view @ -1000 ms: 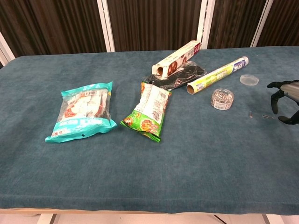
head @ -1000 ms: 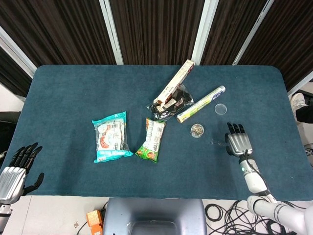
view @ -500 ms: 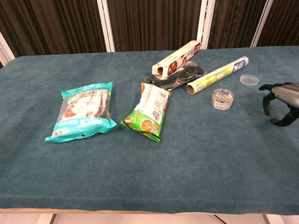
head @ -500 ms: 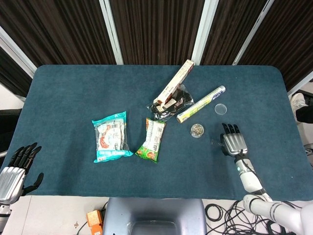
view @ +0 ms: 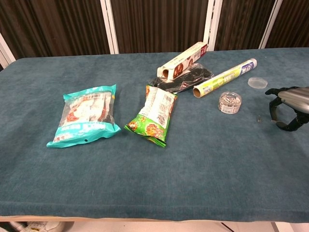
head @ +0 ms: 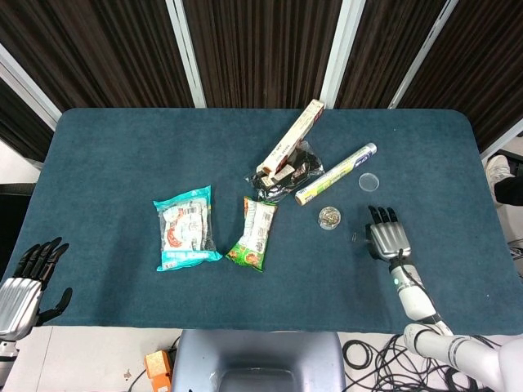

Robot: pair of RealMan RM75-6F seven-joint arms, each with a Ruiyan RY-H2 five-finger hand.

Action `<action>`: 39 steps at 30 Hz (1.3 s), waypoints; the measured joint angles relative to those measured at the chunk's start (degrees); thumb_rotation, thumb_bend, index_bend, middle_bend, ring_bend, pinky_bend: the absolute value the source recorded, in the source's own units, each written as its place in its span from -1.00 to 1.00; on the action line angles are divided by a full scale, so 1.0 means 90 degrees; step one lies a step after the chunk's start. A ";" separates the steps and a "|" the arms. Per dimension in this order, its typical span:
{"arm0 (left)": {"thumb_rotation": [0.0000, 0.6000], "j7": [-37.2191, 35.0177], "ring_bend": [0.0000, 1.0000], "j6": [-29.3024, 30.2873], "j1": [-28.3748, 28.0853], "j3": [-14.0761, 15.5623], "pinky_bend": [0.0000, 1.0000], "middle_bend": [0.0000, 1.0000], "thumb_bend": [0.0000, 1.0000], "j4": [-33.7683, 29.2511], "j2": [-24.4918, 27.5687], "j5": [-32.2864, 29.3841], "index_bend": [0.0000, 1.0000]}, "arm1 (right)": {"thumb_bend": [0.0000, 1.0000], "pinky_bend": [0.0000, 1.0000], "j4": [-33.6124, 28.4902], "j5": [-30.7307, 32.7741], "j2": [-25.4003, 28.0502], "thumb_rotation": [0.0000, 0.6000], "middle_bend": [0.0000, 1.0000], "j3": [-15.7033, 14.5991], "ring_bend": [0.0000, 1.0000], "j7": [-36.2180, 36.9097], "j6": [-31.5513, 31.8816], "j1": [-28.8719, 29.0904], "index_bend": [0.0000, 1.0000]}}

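My right hand (head: 386,237) hovers low over the table's right side, thumb and index fingertips together and bent downward, holding nothing; the chest view shows the same hand (view: 287,104) at the right edge. A tiny metal clip (view: 259,117) lies on the cloth just left of it. A small clear jar of clips (head: 330,217) (view: 229,102) stands further left, and its clear lid (head: 369,180) (view: 257,82) lies behind the hand. My left hand (head: 29,282) hangs off the table's near left corner, fingers spread and empty.
A teal snack bag (head: 186,227) and a green snack bag (head: 254,233) lie mid-table. Behind them are a long carton (head: 292,141), a black pouch (head: 290,175) and a wrap roll (head: 337,173). The blue cloth table (head: 122,155) ends at dark curtains.
My right hand has shifted left and slightly forward, toward the jar and the loose clip. The left hand and all objects stay where they were.
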 measured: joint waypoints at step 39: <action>1.00 -0.0014 -1.00 0.0035 0.0019 0.0006 -0.87 -0.98 -0.15 0.0002 0.0005 0.0019 -1.00 | -0.33 -1.00 -0.0044 -0.0243 0.0056 1.00 -0.96 0.0055 -1.00 0.0252 0.0009 -0.0052 0.18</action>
